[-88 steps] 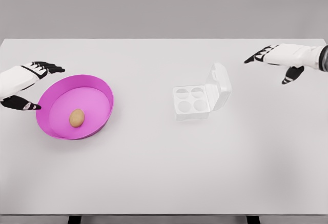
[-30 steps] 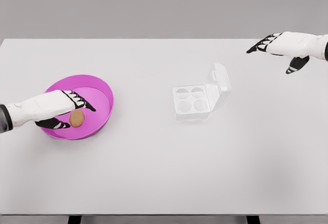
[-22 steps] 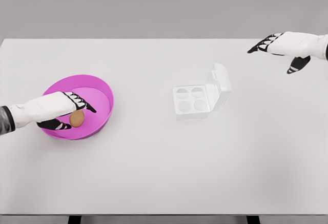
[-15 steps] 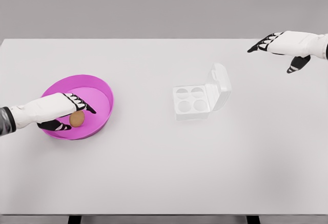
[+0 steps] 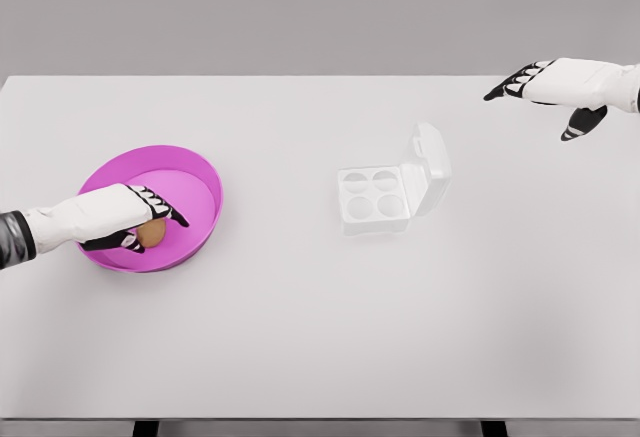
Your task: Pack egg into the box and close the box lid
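Observation:
A brown egg [image 5: 153, 234] lies in the pink bowl [image 5: 195, 172] at the table's left. My left hand [image 5: 150, 229] reaches into the bowl from the left. Its fingers [image 5: 165, 213] lie over the egg's top, the thumb presses the egg's left side, and part of the egg is hidden. The white egg box [image 5: 372, 199] stands in the middle with four empty cups. Its lid [image 5: 428, 165] is open and stands up on the right side. My right hand [image 5: 545, 85] hovers open over the far right corner, well away from the box.
The white table [image 5: 320, 337] stretches wide between the bowl and the box, with its front edge near the bottom of the view. Nothing else stands on it.
My left hand came from outside the bowl's left rim into the bowl and brought its thumb beside the egg, with its fingers still stretched out over it. The right hand drifted slightly up and right.

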`<state>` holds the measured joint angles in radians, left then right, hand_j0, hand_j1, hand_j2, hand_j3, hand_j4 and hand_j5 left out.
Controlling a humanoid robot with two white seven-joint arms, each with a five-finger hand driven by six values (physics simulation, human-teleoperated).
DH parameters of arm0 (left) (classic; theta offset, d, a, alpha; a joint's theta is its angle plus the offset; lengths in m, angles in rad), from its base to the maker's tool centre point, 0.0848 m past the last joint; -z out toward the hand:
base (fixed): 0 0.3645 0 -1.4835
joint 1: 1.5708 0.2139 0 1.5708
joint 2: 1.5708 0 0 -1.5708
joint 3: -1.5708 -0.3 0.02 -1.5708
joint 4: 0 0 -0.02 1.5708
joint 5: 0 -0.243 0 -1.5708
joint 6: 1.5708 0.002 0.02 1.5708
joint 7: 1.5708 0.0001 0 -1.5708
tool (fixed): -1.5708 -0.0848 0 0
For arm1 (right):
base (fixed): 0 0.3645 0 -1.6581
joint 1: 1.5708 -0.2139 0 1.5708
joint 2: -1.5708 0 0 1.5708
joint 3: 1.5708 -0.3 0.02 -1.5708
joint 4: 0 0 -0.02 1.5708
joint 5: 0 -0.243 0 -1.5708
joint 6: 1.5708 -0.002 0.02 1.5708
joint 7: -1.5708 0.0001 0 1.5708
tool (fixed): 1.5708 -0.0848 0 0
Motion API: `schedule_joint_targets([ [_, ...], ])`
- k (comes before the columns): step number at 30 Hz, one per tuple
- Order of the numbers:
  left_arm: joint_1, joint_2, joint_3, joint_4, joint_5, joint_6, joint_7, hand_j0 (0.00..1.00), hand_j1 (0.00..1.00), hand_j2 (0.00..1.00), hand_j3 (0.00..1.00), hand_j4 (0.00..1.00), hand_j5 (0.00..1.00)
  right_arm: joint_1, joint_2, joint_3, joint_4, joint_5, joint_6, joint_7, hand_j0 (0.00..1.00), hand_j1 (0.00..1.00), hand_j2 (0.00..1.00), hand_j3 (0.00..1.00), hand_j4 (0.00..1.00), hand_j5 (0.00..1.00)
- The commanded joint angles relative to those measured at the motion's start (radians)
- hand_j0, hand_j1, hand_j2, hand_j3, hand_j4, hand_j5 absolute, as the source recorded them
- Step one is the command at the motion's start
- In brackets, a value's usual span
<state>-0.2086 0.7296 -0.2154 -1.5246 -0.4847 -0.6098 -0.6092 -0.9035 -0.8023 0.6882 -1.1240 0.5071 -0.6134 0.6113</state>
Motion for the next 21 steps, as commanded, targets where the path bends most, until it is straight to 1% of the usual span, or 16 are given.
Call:
schedule_joint_targets([
  [1, 0.000, -0.001, -0.001, 0.001, 0.000, -0.001, -0.002, 0.70, 0.70, 0.70, 0.70, 0.70, 0.70, 0.000, -0.001, -0.001, 0.000, -0.004, 0.003, 0.000, 1.00, 1.00, 1.00, 1.00, 1.00, 1.00],
  [2, 0.000, -0.001, -0.001, 0.001, 0.000, -0.001, -0.002, 0.67, 0.67, 0.67, 0.67, 0.67, 0.67, 0.000, -0.001, -0.001, 0.000, -0.004, 0.003, 0.000, 1.00, 1.00, 1.00, 1.00, 1.00, 1.00],
  [4, 0.000, -0.001, -0.001, 0.001, -0.002, -0.001, -0.002, 0.65, 0.65, 0.65, 0.65, 0.65, 0.65, 0.000, -0.001, -0.001, 0.000, -0.004, 0.003, 0.000, 1.00, 1.00, 1.00, 1.00, 1.00, 1.00],
  [9, 0.002, -0.001, -0.001, 0.001, -0.002, -0.001, -0.002, 0.63, 0.63, 0.63, 0.63, 0.63, 0.63, 0.000, -0.003, -0.001, 0.000, -0.004, 0.003, 0.000, 1.00, 1.00, 1.00, 1.00, 1.00, 1.00],
  [14, 0.000, -0.001, 0.001, 0.001, 0.000, -0.001, -0.002, 0.55, 0.55, 0.55, 0.55, 0.55, 0.55, 0.000, -0.001, -0.001, 0.000, -0.004, 0.003, 0.000, 1.00, 1.00, 1.00, 1.00, 1.00, 1.00],
  [17, 0.000, 0.001, 0.001, 0.001, 0.000, -0.001, -0.002, 0.53, 0.53, 0.53, 0.53, 0.53, 0.53, 0.000, -0.001, -0.001, 0.000, -0.004, 0.003, 0.000, 1.00, 1.00, 1.00, 1.00, 1.00, 1.00],
  [18, 0.000, 0.001, 0.001, 0.001, 0.000, -0.001, -0.002, 0.51, 0.51, 0.51, 0.51, 0.51, 0.51, 0.000, -0.001, -0.001, 0.000, -0.004, 0.003, 0.000, 1.00, 1.00, 1.00, 1.00, 1.00, 1.00],
  [21, -0.002, -0.002, 0.004, 0.001, 0.001, -0.001, -0.002, 0.50, 0.50, 0.50, 0.50, 0.50, 0.50, 0.000, -0.001, -0.001, 0.000, -0.004, 0.003, 0.000, 1.00, 1.00, 1.00, 1.00, 1.00, 1.00],
])
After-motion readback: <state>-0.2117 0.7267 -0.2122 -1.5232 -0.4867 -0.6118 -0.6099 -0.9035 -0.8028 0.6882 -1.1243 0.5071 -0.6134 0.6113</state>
